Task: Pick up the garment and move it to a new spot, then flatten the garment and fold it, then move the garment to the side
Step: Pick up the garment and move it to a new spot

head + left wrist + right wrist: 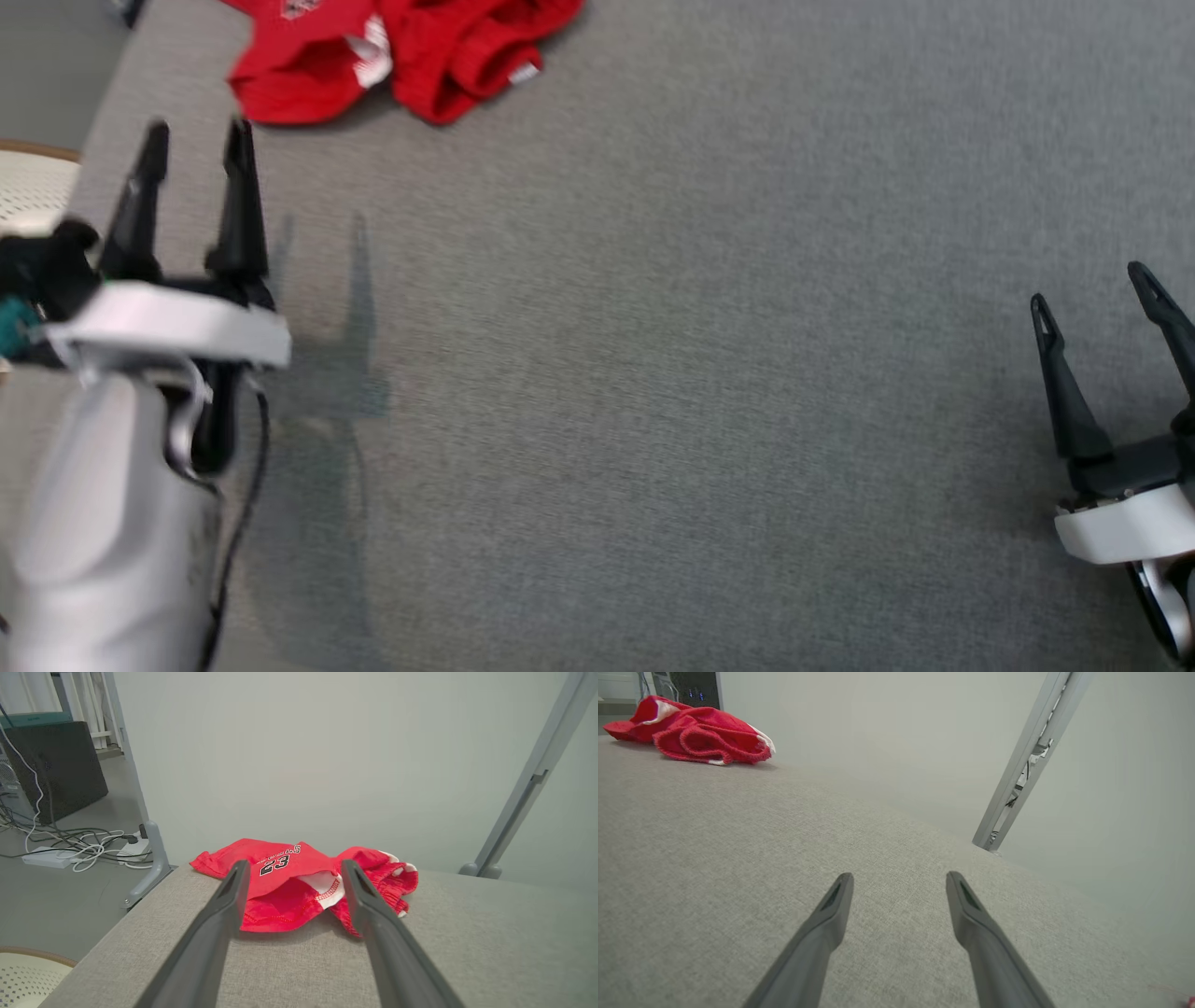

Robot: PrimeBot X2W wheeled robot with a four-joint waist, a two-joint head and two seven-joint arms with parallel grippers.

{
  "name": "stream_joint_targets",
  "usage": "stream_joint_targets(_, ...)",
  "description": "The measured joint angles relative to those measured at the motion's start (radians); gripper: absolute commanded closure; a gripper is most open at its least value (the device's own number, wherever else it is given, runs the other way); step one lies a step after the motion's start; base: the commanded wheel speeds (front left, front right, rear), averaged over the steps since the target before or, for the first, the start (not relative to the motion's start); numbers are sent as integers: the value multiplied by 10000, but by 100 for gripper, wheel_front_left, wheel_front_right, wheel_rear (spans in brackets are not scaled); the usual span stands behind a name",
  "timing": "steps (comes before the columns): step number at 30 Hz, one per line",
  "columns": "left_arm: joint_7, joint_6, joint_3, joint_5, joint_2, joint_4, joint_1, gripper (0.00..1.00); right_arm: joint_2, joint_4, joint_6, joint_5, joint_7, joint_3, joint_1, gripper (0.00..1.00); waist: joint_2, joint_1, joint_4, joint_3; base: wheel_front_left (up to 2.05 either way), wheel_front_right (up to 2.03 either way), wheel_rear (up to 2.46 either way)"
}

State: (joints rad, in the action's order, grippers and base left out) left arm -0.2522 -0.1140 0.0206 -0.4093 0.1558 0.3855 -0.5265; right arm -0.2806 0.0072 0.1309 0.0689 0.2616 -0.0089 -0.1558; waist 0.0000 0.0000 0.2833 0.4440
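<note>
A crumpled red garment (401, 51) with white trim and the number 23 lies at the far left corner of the grey table (653, 373). My left gripper (198, 140) is open, hovering just short of it, fingers pointing toward it. In the left wrist view the garment (299, 882) shows between and beyond the spread fingers (224, 905), untouched. My right gripper (1088, 289) stands open at the right side, far from the cloth. From the right wrist view the garment (696, 732) lies at the upper left, and the right gripper (899, 879) holds nothing.
A pale perforated round thing (28, 187) with a wooden rim sits off the table's left edge. Grey frame posts (149, 844) stand at the table's far corners. Cables and a power strip (51, 856) lie on the floor to the left. A light wall stands behind.
</note>
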Motion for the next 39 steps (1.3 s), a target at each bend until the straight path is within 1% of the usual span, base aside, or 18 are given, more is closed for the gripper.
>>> stream_joint_targets(3, 441, -73, 61, -111, 435, 1179, -1399, 0, -52, -105, 0, 29, 0, 107, -125, 0, 0, 0, -352, 579, 0, 0, 0)
stream_joint_targets(6, 1152, -84, 104, -240, 903, 2656, -2614, 0, -54, -180, 0, 176, 0, 255, -208, 0, 0, 0, -861, 912, 0, 0, 0)
stream_joint_targets(8, 1290, -94, 10, -364, 1177, 3457, -3405, 0, -73, -259, 0, 219, 0, 380, -202, 0, 0, 0, -1205, 1107, 0, 0, 0)
stream_joint_targets(11, 1542, -96, -75, -679, 1243, 4665, -4491, 0, -111, -514, 0, 305, 12, 439, -171, 0, 0, 0, -1606, 1449, 0, 0, 0)
stream_joint_targets(13, 1647, -136, -59, -807, 1202, 5480, -4810, 0, -169, -665, 0, 320, 27, 403, -61, 0, 0, 0, -1855, 1632, 0, 0, 0)
stream_joint_targets(16, 1873, -155, 33, -890, 1298, 6612, -5111, 0, -209, -934, 0, 318, -40, 385, 189, 0, 0, 0, -2173, 1835, 0, 0, 0)
stream_joint_targets(19, 1916, -157, 176, -940, 1503, 7315, -5484, 0, -245, -1172, 0, 270, -165, 318, 360, 0, 0, 0, -2412, 1931, 0, 0, 0)
stream_joint_targets(20, 1958, -157, 316, -941, 1515, 7394, -5542, 50, -267, -1227, 0, 253, -224, 301, 442, 0, 0, 0, -2463, 1942, 0, 0, 0)
stream_joint_targets(21, 2038, -148, 514, -972, 1507, 7403, -5574, 66, -253, -1267, 0, 213, -259, 259, 486, 0, 0, 0, -2491, 1927, 0, 0, 0)
stream_joint_targets(22, 2127, -128, 681, -1081, 1511, 7400, -5598, 66, -228, -1327, 0, 196, -297, 211, 540, 0, 0, -1, -2491, 1895, 0, 0, 0)
stream_joint_targets(23, 2232, -128, 894, -1206, 1467, 7348, -5587, 100, -184, -1375, 0, 190, -318, 128, 588, 0, 0, -1, -2470, 1858, 0, 0, 0)
stream_joint_targets(25, 2387, -123, 1335, -1507, 1340, 7093, -5476, 100, -52, -1360, 0, 159, -320, 98, 655, 0, 0, 0, -2407, 1753, 0, 0, 0)
stream_joint_targets(27, 2067, -130, 1630, -1879, 1317, 6734, -5197, 100, 44, -1189, 0, 88, -301, 182, 655, 0, 0, 0, -2355, 1587, 0, 0, 0)
stream_joint_targets(30, 1618, -159, 2583, -2211, 1348, 5766, -4528, 100, 449, -763, 0, -17, -205, 414, 608, 0, 0, 0, -2307, 1219, 0, 0, 0)
stream_joint_targets(32, 1383, -159, 3200, -2541, 1511, 4920, -4107, 100, 748, -401, 0, -50, -138, 489, 571, 0, 0, 0, -2288, 927, 0, 0, 0)
stream_joint_targets(36, 1070, -159, 4374, -3591, 1670, 2468, -2903, 100, 1432, 293, 0, -117, -42, 343, 639, 0, 0, 0, -2243, 214, 0, 0, 0)
stream_joint_targets(39, 1302, -159, 5154, -4272, 1843, 144, -1825, 100, 1804, 640, 0, -188, -13, 293, 890, 0, 0, 0, -2216, -404, 0, 0, 0)
